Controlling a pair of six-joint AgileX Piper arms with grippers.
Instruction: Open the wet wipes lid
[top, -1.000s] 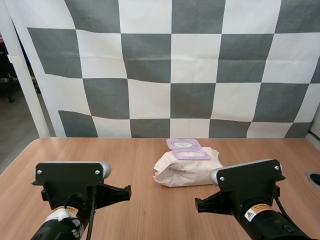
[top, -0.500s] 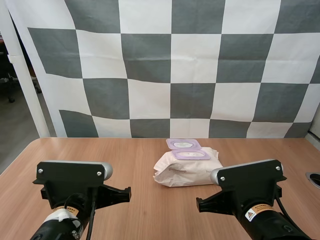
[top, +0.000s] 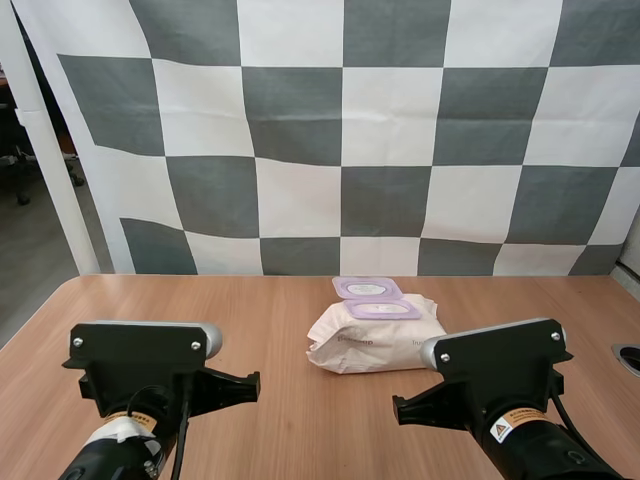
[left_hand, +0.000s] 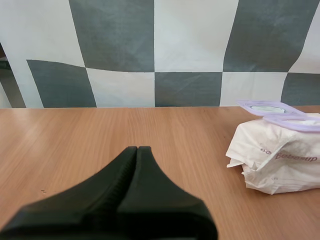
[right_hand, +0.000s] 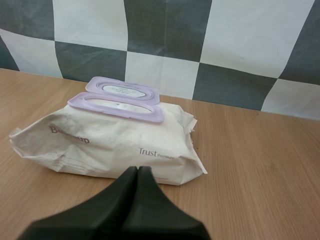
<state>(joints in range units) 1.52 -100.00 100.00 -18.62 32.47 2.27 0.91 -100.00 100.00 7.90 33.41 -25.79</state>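
White wet wipes pack (top: 375, 335) lies flat, purple lid (top: 367, 287) flipped open.

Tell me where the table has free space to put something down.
The table is bare from its left edge to the pack of wet wipes, ahead of the left gripper, and also right of the pack. Crowded only between the pack and the right gripper.

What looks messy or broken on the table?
Nothing is spilled or broken. The wipes pack lies a bit crumpled on the table, and its purple lid is flipped open toward the back. The left gripper and right gripper are both shut, not touching the pack.
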